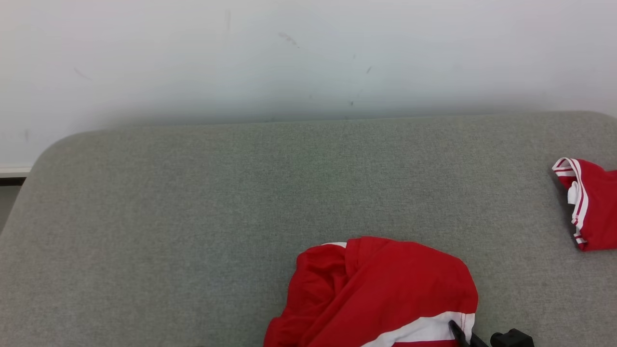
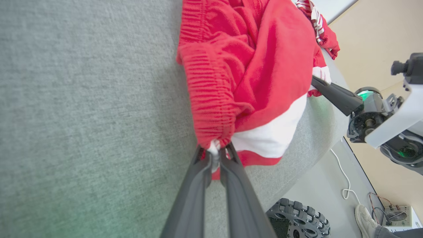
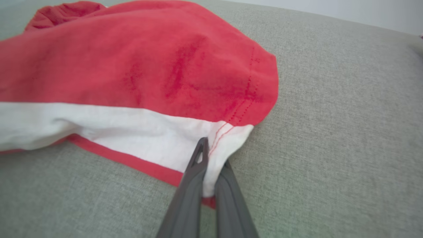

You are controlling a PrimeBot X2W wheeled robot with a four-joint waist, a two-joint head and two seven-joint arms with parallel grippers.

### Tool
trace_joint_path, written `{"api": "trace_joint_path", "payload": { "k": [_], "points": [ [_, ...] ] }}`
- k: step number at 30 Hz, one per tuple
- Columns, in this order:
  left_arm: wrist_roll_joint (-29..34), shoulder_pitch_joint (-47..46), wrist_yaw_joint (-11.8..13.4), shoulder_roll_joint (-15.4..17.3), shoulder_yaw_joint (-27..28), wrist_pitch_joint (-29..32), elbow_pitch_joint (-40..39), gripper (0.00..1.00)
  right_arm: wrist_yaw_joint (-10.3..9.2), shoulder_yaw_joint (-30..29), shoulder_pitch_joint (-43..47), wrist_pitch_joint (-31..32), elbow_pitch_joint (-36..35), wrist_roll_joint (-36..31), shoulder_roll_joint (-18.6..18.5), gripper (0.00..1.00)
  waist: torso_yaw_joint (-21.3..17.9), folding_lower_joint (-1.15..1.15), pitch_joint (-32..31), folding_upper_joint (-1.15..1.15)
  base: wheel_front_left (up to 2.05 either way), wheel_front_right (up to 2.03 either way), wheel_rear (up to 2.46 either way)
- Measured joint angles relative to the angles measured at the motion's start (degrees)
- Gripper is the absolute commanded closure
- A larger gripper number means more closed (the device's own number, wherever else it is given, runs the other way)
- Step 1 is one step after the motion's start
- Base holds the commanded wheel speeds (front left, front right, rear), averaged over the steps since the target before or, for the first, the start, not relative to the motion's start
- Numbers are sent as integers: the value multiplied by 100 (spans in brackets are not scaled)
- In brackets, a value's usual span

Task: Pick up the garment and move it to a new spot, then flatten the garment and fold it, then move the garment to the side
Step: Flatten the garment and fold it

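The garment (image 1: 385, 289) is red with a broad white stripe and lies crumpled at the near edge of a grey padded surface (image 1: 217, 202). In the left wrist view my left gripper (image 2: 214, 154) is shut on the gathered elastic edge of the garment (image 2: 244, 66). My right gripper (image 3: 211, 157) is shut on the white hemmed corner of the garment (image 3: 148, 66). In the head view the right gripper (image 1: 458, 330) shows at the bottom edge, pinching that corner. The right arm's dark fingers (image 2: 333, 94) also appear in the left wrist view, touching the garment's far side.
A second red piece with white stripes (image 1: 590, 202) lies at the right edge of the grey surface. A pale wall (image 1: 308, 58) rises behind. Beyond the surface's edge I see the floor, a white cable (image 2: 343, 178), a black wheel (image 2: 297, 218), a person's shoe (image 2: 365, 219).
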Motion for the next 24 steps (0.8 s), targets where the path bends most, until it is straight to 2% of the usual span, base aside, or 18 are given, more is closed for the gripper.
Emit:
{"api": "trace_joint_path", "payload": {
  "k": [7, 13, 18, 24],
  "points": [
    [-332, 30, 12, 73, 290, -144, -151, 100, 0, -55, 0, -158, -272, 186, -120, 100, 2, 0, -77, 0, 0, 0, 0],
    [-803, 82, 12, 302, 706, -196, -803, 100, 0, -225, 132, -177, -956, 664, -253, 100, -40, 0, -166, 0, 0, 0, 0],
    [-1071, 90, 46, 542, 953, -178, -1523, 100, 0, -214, 376, 211, -1900, 1560, -476, 100, -91, 0, -239, 0, 0, 0, 0],
    [-1335, 284, 176, 866, 1143, -114, -2606, 100, 0, -566, 865, 861, -3473, 2980, -1006, 100, -175, 0, -366, 0, 0, 0, 0]
  ]
}}
